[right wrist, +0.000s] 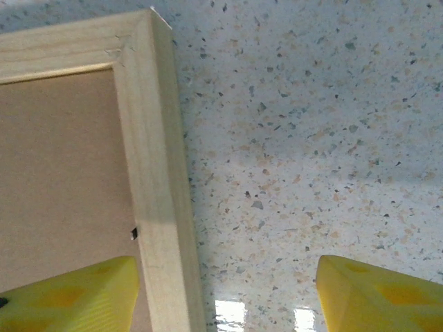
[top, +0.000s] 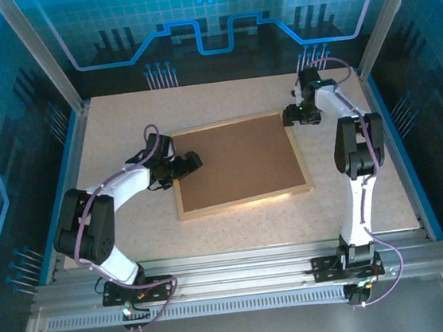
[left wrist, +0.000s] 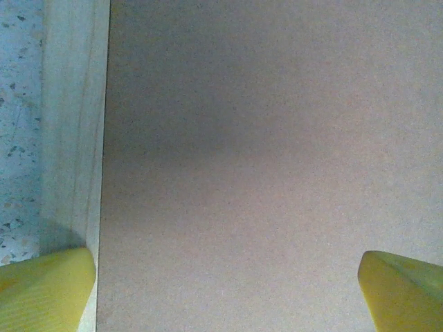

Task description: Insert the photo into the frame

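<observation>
The frame [top: 246, 202] lies flat mid-table, thin light wood, with a brown backing board [top: 237, 162] filling it. The photo is hidden. My left gripper [top: 191, 163] hovers over the frame's left edge, open. In the left wrist view, one yellow finger of the left gripper [left wrist: 225, 283] is by the wooden rail [left wrist: 73, 124] and the other is over the board [left wrist: 277, 159]. My right gripper [top: 290, 116] is at the frame's far right corner. There the right gripper [right wrist: 225, 290] stands open astride the right rail [right wrist: 156, 173], holding nothing.
The speckled table [right wrist: 311, 138] lies bare to the right of the frame. Blue enclosure walls and metal posts [top: 50, 65] ring the table. An aluminium rail [top: 240, 260] runs along the near edge by the arm bases.
</observation>
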`<state>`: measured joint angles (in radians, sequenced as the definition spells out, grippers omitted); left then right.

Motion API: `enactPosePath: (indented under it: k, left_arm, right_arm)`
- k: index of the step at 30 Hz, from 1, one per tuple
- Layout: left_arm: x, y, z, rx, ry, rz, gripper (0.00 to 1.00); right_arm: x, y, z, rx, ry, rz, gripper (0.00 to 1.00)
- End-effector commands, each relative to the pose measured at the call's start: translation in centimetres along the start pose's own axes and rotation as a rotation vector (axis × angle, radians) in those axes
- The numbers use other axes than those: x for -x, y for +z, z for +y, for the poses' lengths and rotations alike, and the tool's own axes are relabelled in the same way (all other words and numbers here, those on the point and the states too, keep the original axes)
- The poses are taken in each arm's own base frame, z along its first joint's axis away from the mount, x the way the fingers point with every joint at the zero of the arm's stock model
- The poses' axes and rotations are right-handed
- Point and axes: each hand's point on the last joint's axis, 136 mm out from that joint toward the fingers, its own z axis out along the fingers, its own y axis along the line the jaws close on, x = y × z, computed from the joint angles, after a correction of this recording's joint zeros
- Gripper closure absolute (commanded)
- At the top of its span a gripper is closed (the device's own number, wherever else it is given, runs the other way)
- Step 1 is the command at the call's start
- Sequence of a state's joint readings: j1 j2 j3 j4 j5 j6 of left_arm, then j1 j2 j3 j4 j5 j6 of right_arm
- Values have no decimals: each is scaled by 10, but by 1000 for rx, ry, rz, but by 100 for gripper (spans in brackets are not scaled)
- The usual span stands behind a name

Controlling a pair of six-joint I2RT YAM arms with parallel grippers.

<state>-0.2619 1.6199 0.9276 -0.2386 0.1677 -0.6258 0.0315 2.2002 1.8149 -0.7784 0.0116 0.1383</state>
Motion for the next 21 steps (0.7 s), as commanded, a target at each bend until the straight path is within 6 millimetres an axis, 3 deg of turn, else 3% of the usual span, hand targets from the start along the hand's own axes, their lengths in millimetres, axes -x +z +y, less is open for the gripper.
enactPosePath:
  k: [1,13,21]
  left_arm:
    - [-17,7,8,30,-16,50,1]
    - [-19,9,12,43,-19,56,1]
    - [-19,12,11,35,-20,57,1]
  right_arm:
    - [-1,5,-3,-20,-13,19,31]
    - [0,20,6,-15,-32,41,31]
    - [-10,29,17,-4,-60,85,31]
